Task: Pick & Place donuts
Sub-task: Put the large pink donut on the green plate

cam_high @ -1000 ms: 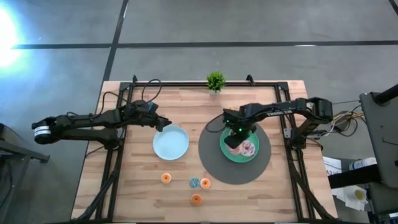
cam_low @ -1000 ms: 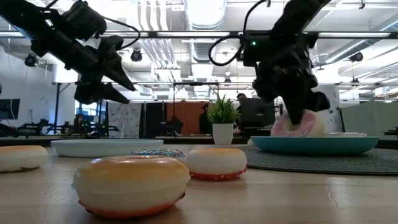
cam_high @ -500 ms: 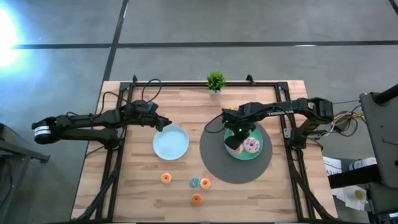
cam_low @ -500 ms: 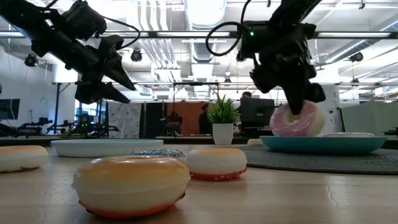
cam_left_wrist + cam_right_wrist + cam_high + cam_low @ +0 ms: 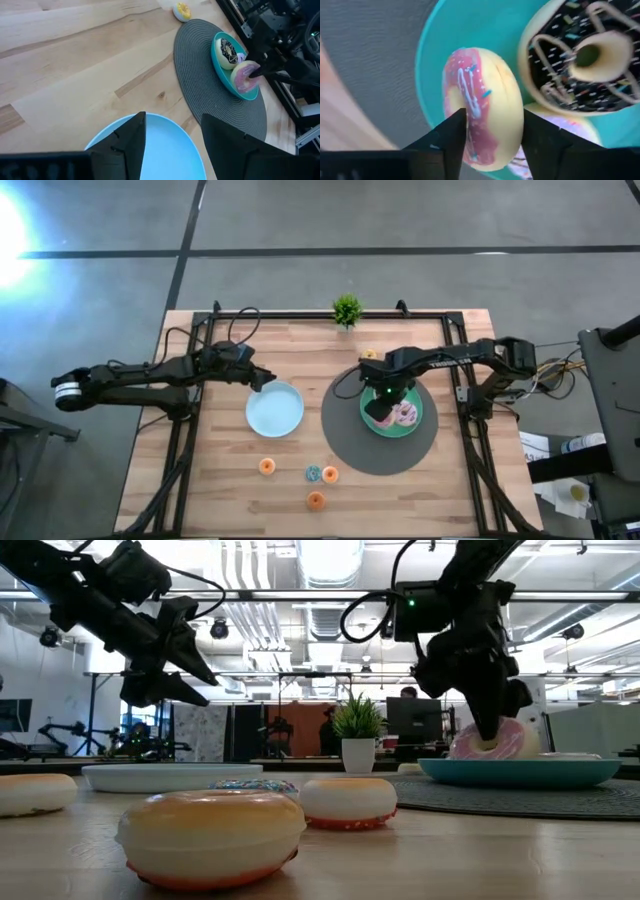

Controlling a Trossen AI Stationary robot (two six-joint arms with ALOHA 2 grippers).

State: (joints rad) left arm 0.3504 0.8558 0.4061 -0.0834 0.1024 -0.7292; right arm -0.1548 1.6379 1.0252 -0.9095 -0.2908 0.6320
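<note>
My right gripper [image 5: 383, 405] is above the teal plate [image 5: 418, 402], shut on the pink donut [image 5: 490, 125], which stands on edge between its fingers. A dark chocolate donut [image 5: 580, 60] lies flat in the same plate, and a pale sprinkled one [image 5: 565, 132] shows under it. My left gripper [image 5: 262, 383] hangs open above the far left rim of the light-blue plate [image 5: 275, 412], touching nothing. Several mini donuts lie flat on the near wood: orange [image 5: 266, 466], blue [image 5: 313, 473], reddish [image 5: 330, 474], orange [image 5: 316, 500]. A yellow mini [image 5: 368, 354] lies beyond the mat. My right gripper pinches the pink donut across its thickness, one finger [image 5: 447, 142] on the frosted face [image 5: 470, 107] and the other on the pale underside [image 5: 515, 125]. The fingers come from above, pointing down. The donut stands tilted on edge [image 5: 497, 740], its lower rim hidden behind the plate's rim.
The teal plate sits on a round grey mat [image 5: 350, 445]. A small green plant [image 5: 347, 309] stands at the far edge. Black frame rails run along the table's left and right sides. Bare wood lies between the two plates and near the mat.
My right gripper, shut on the pink donut, rose a little, moved slightly toward the table's right and came down again, so the donut now sits about as low in the plate as before. The teal plate slid a little toward the right and far edges.
</note>
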